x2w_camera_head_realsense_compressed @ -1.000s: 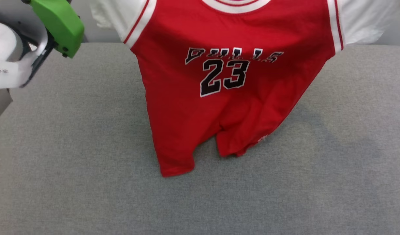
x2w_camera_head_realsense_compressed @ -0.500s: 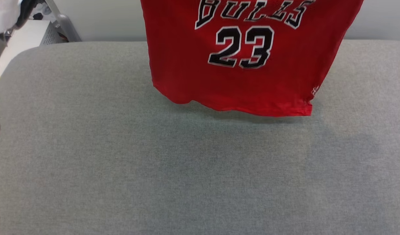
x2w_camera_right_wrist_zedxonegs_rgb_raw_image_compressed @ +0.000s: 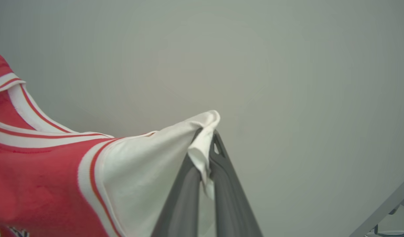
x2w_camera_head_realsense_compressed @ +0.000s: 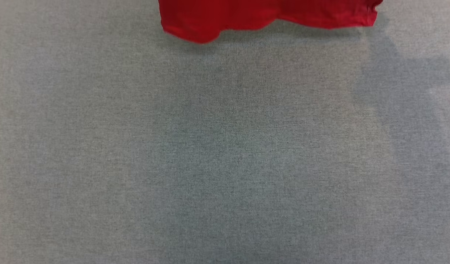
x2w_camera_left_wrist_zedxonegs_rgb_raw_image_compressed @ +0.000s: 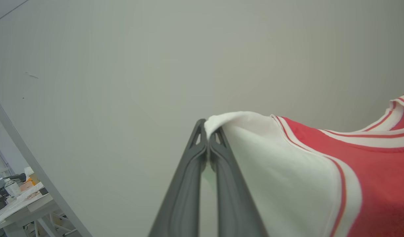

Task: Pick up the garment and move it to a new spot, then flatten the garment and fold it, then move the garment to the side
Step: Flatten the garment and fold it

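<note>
Twice over, pinches the same way: presses the left fingers (x2w_camera_left_wrist_zedxonegs_rgb_raw_image_compressed: 207,141) fully together on the outer tip of one white sleeve (x2w_camera_left_wrist_zedxonegs_rgb_raw_image_compressed: 271,164), and the right fingers (x2w_camera_right_wrist_zedxonegs_rgb_raw_image_compressed: 212,144) fully together on the tip of the other sleeve (x2w_camera_right_wrist_zedxonegs_rgb_raw_image_compressed: 149,164), with a small flap of it folded over between them. Grips at the far corners probably to spread the shirt (x2w_camera_head_realsense_compressed: 265,14) wide and let its own weight pull out creases; holds both sleeves taut, with red body and striped trim (x2w_camera_left_wrist_zedxonegs_rgb_raw_image_compressed: 353,191) sagging between the two arms. Holds it high, against a plain pale wall (x2w_camera_left_wrist_zedxonegs_rgb_raw_image_compressed: 139,65), so hangs free instead of dragging. Shows in the head view as a wavy red hem (x2w_camera_head_realsense_compressed: 206,36) along the top edge, close over the grey surface (x2w_camera_head_realsense_compressed: 225,165) or brushing it; cannot tell which, though throws a shadow right beneath. Looks like the carrying step: lifted, bound for a new spot, with laying out, flattening and folding not yet done. Calls next for lowering hem first, so as to land flat and without wrinkles.

Reads nothing whole: catches just a scrap of black, white-outlined lettering (x2w_camera_right_wrist_zedxonegs_rgb_raw_image_compressed: 11,230) at the bottom left corner of the right wrist view, too cropped to make out. Finds no brand tag or label legible on what shows of the cloth.
</note>
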`<state>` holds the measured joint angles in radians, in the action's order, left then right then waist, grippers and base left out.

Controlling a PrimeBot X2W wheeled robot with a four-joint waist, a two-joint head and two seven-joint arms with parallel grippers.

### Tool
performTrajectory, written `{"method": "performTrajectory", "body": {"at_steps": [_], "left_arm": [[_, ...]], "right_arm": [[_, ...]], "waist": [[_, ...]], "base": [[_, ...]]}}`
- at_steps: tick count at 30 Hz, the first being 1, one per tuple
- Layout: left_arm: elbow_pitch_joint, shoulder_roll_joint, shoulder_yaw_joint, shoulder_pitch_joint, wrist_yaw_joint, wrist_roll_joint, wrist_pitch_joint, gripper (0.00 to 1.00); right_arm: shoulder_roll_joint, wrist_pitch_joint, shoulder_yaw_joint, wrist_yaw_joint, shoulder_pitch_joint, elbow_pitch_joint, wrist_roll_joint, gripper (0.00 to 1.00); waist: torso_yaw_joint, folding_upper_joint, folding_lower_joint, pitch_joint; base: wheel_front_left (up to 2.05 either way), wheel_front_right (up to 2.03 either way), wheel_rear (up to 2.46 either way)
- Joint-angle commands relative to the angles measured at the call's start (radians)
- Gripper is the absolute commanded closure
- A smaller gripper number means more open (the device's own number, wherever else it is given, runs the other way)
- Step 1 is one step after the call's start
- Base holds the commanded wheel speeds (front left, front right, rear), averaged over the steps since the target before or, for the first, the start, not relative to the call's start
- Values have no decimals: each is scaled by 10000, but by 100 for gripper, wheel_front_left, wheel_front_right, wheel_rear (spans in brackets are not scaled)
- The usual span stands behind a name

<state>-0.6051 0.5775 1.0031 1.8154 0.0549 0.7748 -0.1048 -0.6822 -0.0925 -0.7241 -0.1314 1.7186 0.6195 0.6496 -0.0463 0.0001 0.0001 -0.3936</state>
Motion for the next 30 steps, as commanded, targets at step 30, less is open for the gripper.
{"method": "performTrajectory", "body": {"at_steps": [30], "left_arm": [[194, 661, -1259, -5461, 382, 522, -1566, 100]], "right_arm": [[941, 2855, -3041, 7, -3385, 650, 2320, 100]], "waist": [[411, -1, -1, 382]], "base": [[0, 0, 0]]}}
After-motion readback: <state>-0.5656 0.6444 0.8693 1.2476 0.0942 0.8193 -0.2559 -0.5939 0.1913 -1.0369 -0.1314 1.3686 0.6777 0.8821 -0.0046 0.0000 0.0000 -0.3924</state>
